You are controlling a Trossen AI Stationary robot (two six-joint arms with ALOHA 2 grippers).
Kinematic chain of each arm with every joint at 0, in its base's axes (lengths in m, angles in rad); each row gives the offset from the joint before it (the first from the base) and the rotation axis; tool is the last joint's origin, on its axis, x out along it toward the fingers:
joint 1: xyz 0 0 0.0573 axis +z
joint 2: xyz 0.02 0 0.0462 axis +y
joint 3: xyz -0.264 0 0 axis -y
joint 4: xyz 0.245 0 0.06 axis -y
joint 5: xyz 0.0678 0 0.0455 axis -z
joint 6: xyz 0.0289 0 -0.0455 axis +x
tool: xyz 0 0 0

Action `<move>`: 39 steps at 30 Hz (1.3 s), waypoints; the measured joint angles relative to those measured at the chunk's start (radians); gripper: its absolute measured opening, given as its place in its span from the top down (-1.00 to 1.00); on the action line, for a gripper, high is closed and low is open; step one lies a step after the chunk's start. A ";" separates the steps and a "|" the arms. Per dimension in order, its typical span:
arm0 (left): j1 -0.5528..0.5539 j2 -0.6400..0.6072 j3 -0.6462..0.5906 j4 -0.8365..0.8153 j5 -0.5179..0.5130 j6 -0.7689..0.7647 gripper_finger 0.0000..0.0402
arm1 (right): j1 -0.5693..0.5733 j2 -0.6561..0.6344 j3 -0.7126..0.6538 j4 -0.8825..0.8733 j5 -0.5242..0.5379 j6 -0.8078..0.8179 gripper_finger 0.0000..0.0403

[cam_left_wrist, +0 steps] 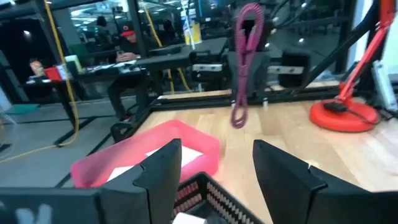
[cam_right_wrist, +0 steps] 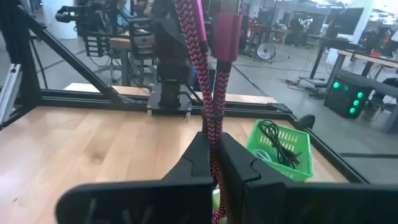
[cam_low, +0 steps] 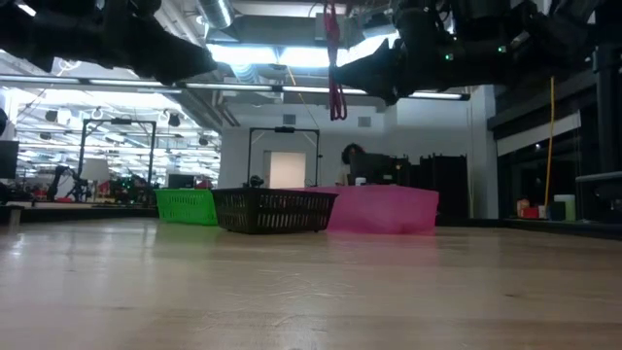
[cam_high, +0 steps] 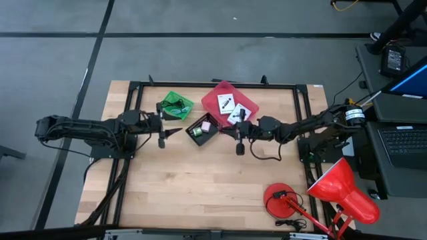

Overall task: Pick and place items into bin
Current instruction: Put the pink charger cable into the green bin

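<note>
My right gripper [cam_high: 239, 139] hangs over the middle of the table, just right of the black basket [cam_high: 202, 128], and is shut on the braided maroon cord [cam_right_wrist: 210, 93]. The cord also shows in the low view [cam_low: 334, 68] and in the left wrist view [cam_left_wrist: 244, 68], high above the wood. My left gripper [cam_high: 162, 132] is open [cam_left_wrist: 214, 180] on the black basket's left side and faces the cord. Two white cards [cam_high: 230, 107] lie in the pink bin [cam_high: 217, 100]. A tiny pink cube [cam_high: 206, 125] sits in the black basket. My right gripper pinches the folded maroon cord between its two fingers [cam_right_wrist: 198, 158], at a middle stretch of the bundle [cam_right_wrist: 214, 127] with two strands side by side. The fingers come level from the table's right and lie across the cord. The cord is lifted clear, one part with its plug [cam_right_wrist: 227, 34] above the fingers and a looped end [cam_left_wrist: 239, 118] hanging below.
A green basket [cam_high: 175, 105] holding a black cable stands left of the pink bin at the table's far side. A red desk lamp [cam_high: 340, 193] with a round base [cam_high: 282, 200] occupies the near right corner. Bare wood [cam_high: 200, 180] lies along the near side.
</note>
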State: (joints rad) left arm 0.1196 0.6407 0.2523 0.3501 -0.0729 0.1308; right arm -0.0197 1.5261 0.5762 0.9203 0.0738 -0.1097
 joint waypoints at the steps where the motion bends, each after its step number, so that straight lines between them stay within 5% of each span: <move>1: 0.000 0.001 0.000 0.005 0.010 -0.010 0.03 | -0.004 0.000 0.000 -0.002 0.000 0.005 1.00; 7: 0.000 0.048 0.000 0.055 0.104 -0.040 0.06 | -0.014 0.000 0.000 0.005 0.000 0.004 1.00; 19: 0.000 0.328 0.020 0.391 0.114 -0.033 0.05 | -0.014 0.035 0.004 0.083 0.001 0.022 1.00; 39: 0.000 0.557 0.170 0.413 0.221 -0.059 0.07 | -0.043 0.249 0.259 0.003 -0.171 -0.010 1.00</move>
State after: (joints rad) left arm 0.1201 1.1977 0.4228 0.7633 0.1483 0.0722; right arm -0.0631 1.7756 0.8348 0.9233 -0.0970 -0.1199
